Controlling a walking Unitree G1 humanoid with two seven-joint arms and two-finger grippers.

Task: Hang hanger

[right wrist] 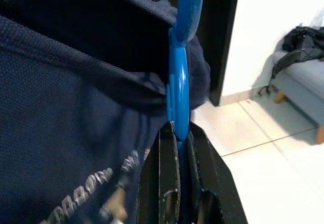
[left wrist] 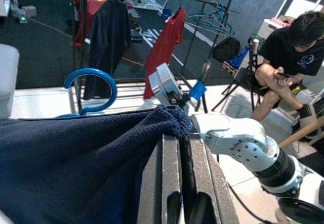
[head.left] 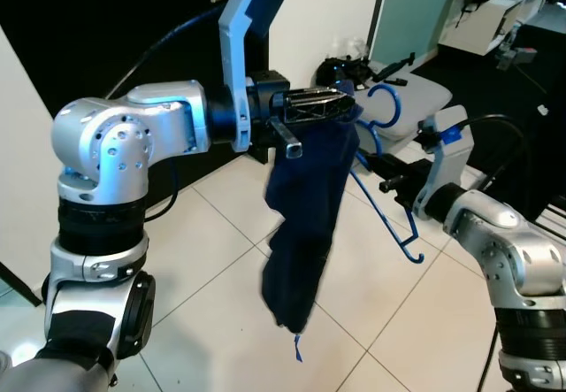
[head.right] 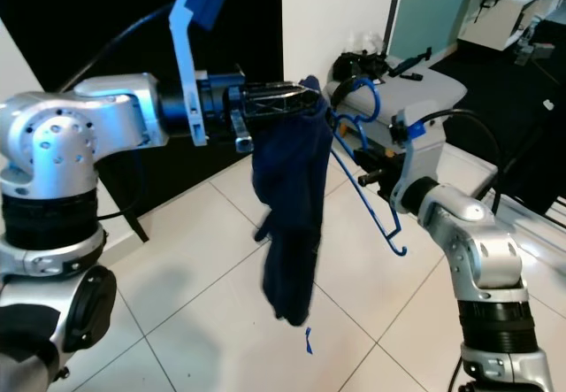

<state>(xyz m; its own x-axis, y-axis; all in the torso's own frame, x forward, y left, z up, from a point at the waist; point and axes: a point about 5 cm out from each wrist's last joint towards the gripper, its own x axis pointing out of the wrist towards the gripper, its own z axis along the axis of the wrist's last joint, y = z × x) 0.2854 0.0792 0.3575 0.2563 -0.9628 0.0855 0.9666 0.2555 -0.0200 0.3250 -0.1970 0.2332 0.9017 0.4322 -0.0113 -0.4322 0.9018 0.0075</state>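
Left pincer [head.left: 340, 104] clamped on navy garment [head.left: 305, 215], held high, cloth dangling over floor tiles [head.left: 221, 268]. Right pincer [head.left: 386, 178] closed on blue hanger [head.left: 382, 157], half inside garment. Risk: cloth sliding off, or hook [head.left: 386, 104] snagging fabric through any mismatched pull.

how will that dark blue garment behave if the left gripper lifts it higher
Probably floppy: the dark blue garment hangs limp from the left gripper. Likely light. It may drag on the blue hanger gripped by the right gripper.

White tiled floor [head.left: 221, 259]; grey seat [head.left: 416, 91] stands on it, black bag [head.left: 340, 66] atop.
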